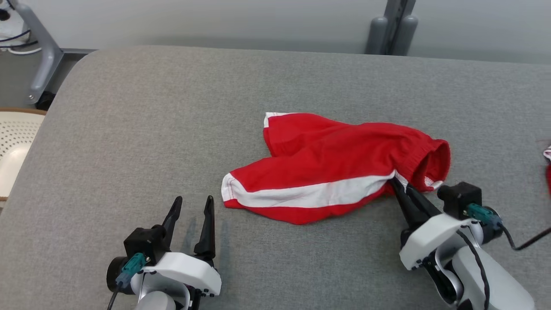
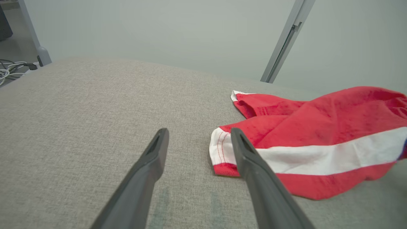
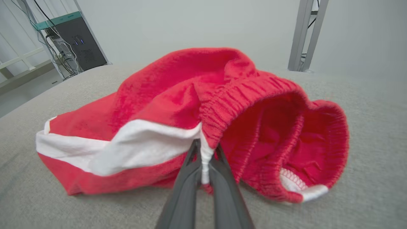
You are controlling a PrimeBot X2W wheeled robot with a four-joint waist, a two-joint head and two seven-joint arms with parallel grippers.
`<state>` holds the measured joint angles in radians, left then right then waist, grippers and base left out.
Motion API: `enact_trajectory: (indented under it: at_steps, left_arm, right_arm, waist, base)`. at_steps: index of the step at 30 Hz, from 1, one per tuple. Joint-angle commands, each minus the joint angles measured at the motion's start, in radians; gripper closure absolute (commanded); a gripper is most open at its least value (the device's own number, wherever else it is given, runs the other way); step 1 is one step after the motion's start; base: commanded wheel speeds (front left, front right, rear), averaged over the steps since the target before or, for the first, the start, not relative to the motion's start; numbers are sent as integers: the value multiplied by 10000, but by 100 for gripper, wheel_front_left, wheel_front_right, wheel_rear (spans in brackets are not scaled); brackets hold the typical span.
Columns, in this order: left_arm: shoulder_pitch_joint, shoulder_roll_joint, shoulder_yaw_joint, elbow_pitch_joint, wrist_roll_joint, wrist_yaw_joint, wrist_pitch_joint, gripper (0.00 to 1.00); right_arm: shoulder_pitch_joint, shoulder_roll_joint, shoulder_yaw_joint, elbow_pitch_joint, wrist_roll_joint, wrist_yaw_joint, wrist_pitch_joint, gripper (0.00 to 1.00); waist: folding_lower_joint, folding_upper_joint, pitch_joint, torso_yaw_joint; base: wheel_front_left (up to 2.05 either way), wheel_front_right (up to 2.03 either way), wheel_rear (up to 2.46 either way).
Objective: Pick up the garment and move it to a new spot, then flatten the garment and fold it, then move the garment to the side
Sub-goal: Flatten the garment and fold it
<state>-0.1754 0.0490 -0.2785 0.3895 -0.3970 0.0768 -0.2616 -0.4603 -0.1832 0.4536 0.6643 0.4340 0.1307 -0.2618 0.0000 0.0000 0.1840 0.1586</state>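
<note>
Red shorts with a white side stripe [image 1: 335, 168] lie crumpled on the grey table [image 1: 172, 129], waistband to the right, leg hems to the left. My right gripper [image 1: 398, 185] is shut on the waistband where the white stripe meets it; in the right wrist view the fabric [image 3: 206, 95] is pinched between the fingertips [image 3: 205, 152] and the waistband gapes open. My left gripper [image 1: 193, 204] stands open just left of the near leg hem, nothing between its fingers. In the left wrist view the hem [image 2: 222, 149] sits beside the right finger [image 2: 244, 152].
A grey metal post [image 1: 394, 26] rises behind the table's far edge. A perforated cream chair [image 1: 13, 146] stands off the left edge. Another red and white item [image 1: 547, 168] peeks in at the right edge. A frame leg [image 1: 38, 51] stands at far left.
</note>
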Motion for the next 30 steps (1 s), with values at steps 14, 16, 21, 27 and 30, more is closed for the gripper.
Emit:
enact_trajectory:
  at_steps: [14, 16, 21, 27, 30]
  left_arm:
    - [19, 40, 88, 80, 116, -72, -44, 0]
    - [-25, 39, 83, 102, 119, -105, -44, 0]
    - [-94, 39, 62, 141, 130, -135, -44, 0]
    - [-99, 39, 33, 159, 134, -97, -44, 0]
    - [-93, 39, 50, 159, 148, -101, -44, 0]
  right_arm:
    - [1547, -1795, 243, -2133, 1250, 2, 1781, 100]
    - [1666, -1998, 221, -2328, 1380, 2, 2056, 100]
    - [2017, -2265, -25, -2565, 1618, 2, 2531, 100]
    - [2309, -2224, -257, -2528, 1977, 2, 2789, 100]
    - [2411, -2226, -375, -2495, 2031, 2, 2647, 76]
  waist:
    - [0, 0, -273, -899]
    - [0, 0, -266, -897]
    - [0, 0, -261, -865]
    - [0, 0, -283, -864]
    - [0, 0, -305, -889]
  base:
    - [0, 0, 0]
    - [0, 0, 0]
    - [0, 0, 0]
    - [0, 0, 0]
    - [0, 0, 0]
